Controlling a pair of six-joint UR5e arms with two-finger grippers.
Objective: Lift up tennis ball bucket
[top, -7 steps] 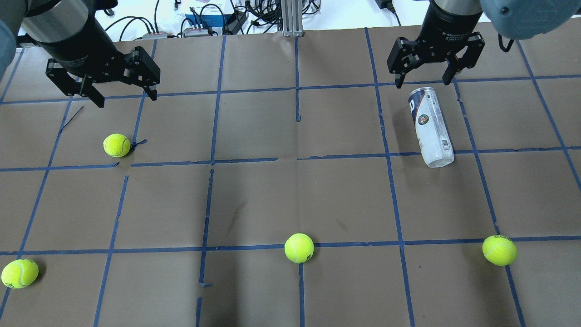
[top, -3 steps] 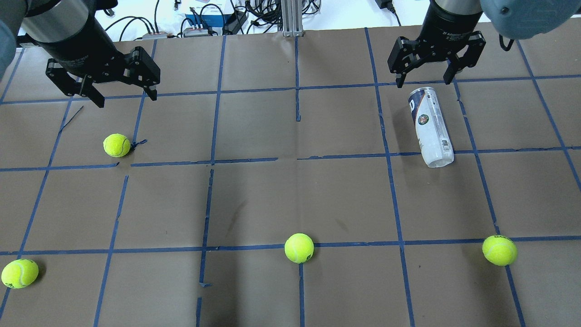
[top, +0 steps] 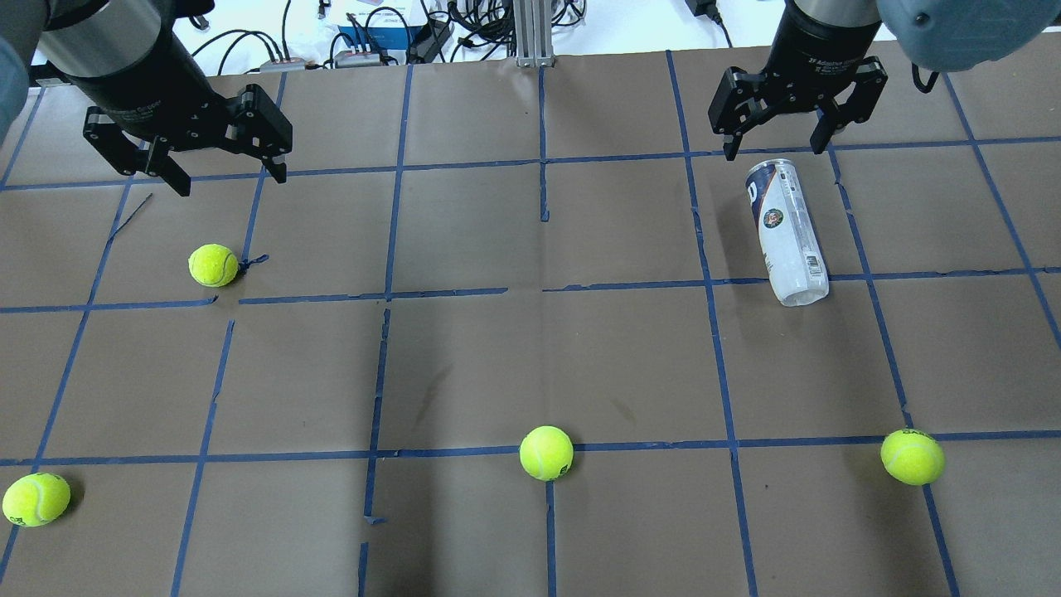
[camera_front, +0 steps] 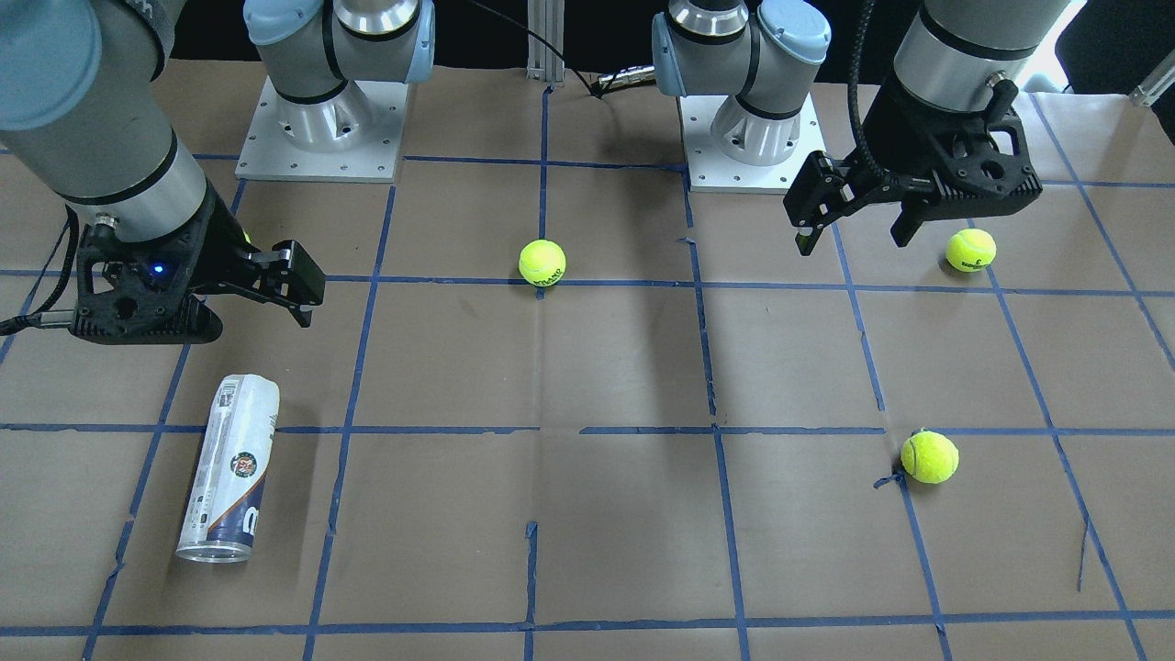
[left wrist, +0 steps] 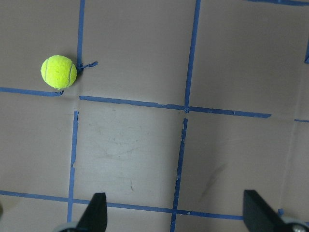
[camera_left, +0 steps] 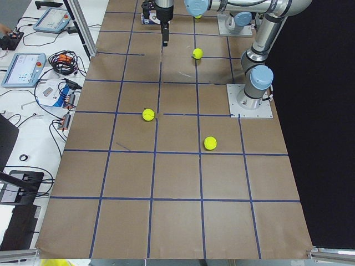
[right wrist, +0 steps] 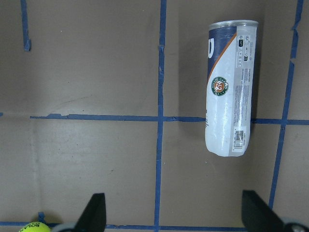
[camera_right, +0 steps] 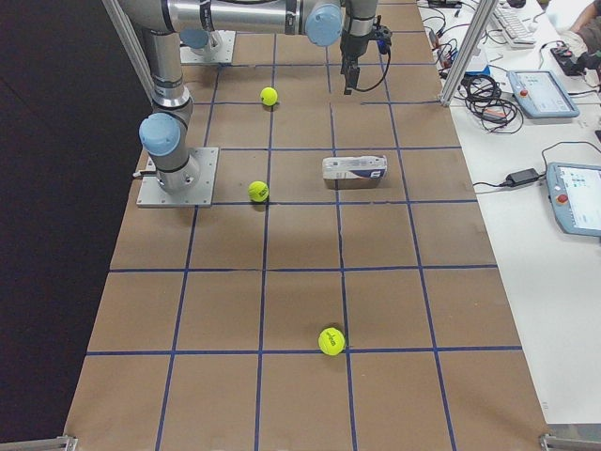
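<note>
The tennis ball bucket (top: 787,232) lies on its side on the brown table, on the right half. It is a clear can with a white and navy label, its silver rim pointing away from the robot. It also shows in the front view (camera_front: 229,468) and the right wrist view (right wrist: 229,87). My right gripper (top: 775,151) is open and empty, hovering well above the bucket without touching it. My left gripper (top: 232,180) is open and empty, high above the table's left half.
Several yellow-green tennis balls lie scattered: one (top: 213,265) below the left gripper, one (top: 546,453) front centre, one (top: 912,456) front right, one (top: 36,499) front left. Cables and boxes (top: 373,37) sit beyond the far edge.
Both grippers have stayed where they were. The bucket and the balls have not moved.
</note>
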